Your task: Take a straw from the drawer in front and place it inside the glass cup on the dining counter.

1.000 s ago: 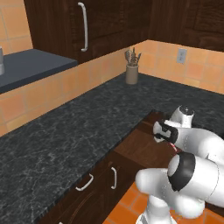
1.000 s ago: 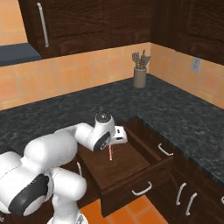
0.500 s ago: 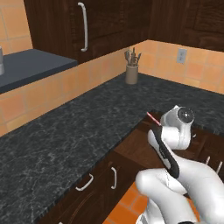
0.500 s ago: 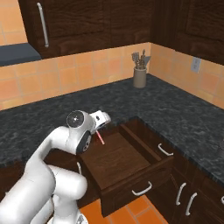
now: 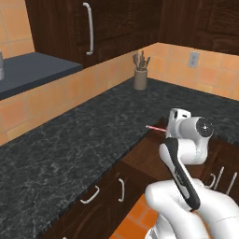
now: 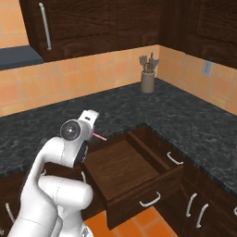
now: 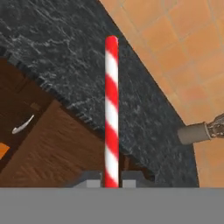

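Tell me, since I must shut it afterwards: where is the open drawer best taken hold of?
Probably by the small silver handle on the drawer front, coming from the aisle side. It is a horizontal bar standing off the panel, so jaws closing above and below it should fit. The gripper is shut on the straw for now.

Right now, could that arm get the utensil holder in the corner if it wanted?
Probably not yet. The gripper is shut on the straw, so its fingers are taken. The utensil holder stands far back by the tiled wall, across the black counter, with nothing in between; whether the arm stretches that far is unclear.
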